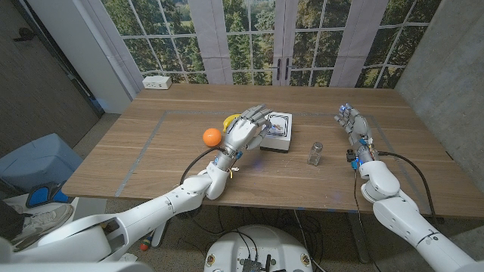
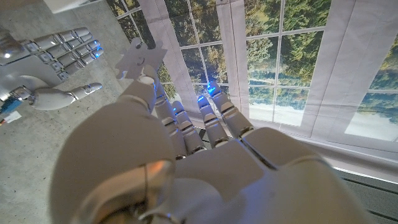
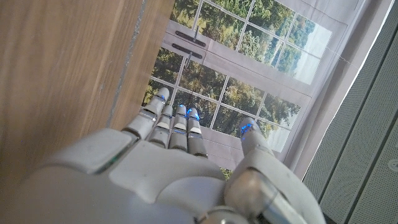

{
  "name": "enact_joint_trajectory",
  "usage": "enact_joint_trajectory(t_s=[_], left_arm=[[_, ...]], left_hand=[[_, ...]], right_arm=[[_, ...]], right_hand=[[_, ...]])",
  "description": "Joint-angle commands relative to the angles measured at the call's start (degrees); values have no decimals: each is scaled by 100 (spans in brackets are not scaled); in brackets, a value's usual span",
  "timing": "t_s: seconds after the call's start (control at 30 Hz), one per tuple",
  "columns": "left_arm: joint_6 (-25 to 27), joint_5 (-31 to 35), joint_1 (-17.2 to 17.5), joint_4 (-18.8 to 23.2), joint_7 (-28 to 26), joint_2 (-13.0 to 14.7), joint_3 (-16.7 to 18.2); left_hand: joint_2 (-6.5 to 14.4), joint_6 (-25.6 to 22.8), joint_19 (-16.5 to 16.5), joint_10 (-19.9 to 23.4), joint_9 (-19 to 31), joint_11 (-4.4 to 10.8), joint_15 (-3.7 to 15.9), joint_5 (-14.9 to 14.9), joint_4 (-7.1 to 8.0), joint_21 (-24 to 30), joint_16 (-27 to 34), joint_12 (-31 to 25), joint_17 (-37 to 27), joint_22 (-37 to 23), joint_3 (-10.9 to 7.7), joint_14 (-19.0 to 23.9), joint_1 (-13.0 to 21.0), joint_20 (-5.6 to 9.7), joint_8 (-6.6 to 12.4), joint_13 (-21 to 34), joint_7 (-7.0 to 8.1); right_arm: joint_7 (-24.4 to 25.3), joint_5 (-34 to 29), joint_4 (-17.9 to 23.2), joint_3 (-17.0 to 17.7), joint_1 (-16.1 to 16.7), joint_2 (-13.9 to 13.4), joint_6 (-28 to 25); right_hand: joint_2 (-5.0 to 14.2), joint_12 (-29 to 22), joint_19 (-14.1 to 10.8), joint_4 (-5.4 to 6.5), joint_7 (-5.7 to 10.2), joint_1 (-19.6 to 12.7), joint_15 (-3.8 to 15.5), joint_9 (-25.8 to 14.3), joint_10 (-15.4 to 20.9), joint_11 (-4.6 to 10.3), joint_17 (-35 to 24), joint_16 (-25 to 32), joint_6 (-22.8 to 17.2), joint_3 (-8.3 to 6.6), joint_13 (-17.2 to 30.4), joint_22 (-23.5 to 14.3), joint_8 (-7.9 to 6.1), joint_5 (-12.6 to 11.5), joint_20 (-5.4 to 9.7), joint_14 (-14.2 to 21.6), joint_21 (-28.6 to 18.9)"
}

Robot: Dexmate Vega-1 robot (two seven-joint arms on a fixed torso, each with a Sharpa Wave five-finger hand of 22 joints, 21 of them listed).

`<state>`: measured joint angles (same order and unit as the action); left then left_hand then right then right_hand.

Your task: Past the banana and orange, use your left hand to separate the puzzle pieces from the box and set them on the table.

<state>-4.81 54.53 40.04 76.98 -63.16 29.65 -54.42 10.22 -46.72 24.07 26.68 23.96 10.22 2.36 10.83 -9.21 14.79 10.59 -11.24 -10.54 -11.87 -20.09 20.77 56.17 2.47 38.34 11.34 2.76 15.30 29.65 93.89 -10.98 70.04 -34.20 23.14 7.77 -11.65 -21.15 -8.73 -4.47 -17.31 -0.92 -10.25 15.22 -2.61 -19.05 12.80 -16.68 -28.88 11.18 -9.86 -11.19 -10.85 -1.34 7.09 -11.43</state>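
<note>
Left hand [image 1: 246,130] pinches one puzzle piece [image 2: 140,57] above the box [image 1: 277,133]; placing remains. Right hand [image 1: 352,122] idle, holding nothing.

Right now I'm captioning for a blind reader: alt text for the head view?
The left hand hovers over a white box, beside an orange and banana. A jar stands nearby; the right hand waits, fingers apart.
</note>
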Motion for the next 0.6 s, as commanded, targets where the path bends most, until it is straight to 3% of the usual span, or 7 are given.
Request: enact_joint_trajectory(t_s=[0.03, 0.33, 0.6], left_arm=[[-250, -617, 105, 399, 283, 19, 216], [-463, -1028, 139, 531, 630, -18, 437], [-631, -1568, 213, 687, 1037, -114, 731]], left_hand=[[4, 58, 32, 27, 88, 9, 827, 21, 215, 41, 17, -1, -20, -31, -276, 10, -93, -6, 75, 19, 3], [-11, 115, 32, 9, 240, 3, 843, 19, 203, 63, 13, 6, -18, -38, -332, -3, -147, 3, 195, 23, 20], [-17, 140, 18, -24, 354, -14, 843, 15, 196, 74, 5, 16, -17, -42, -373, -31, -192, 11, 292, 25, 36]], right_arm=[[389, -541, 345, 12, 128, -160, -310], [760, -1113, 635, 17, 213, -274, -571], [1197, -1795, 985, 29, 292, -339, -882]], right_hand=[[39, 9, 21, -114, 72, -206, 50, -28, 17, 72, 25, -21, -26, -58, 18, -21, -43, -66, 53, 12, 11], [-26, 25, 56, -215, 130, -475, 52, -31, -17, 134, 81, -50, -3, -135, 19, -20, -41, -90, 71, -19, 20], [-72, 4, 83, -235, 111, -866, -52, -38, 38, 148, 140, -26, -77, -238, 27, -25, -79, -129, -147, 52, 18]])
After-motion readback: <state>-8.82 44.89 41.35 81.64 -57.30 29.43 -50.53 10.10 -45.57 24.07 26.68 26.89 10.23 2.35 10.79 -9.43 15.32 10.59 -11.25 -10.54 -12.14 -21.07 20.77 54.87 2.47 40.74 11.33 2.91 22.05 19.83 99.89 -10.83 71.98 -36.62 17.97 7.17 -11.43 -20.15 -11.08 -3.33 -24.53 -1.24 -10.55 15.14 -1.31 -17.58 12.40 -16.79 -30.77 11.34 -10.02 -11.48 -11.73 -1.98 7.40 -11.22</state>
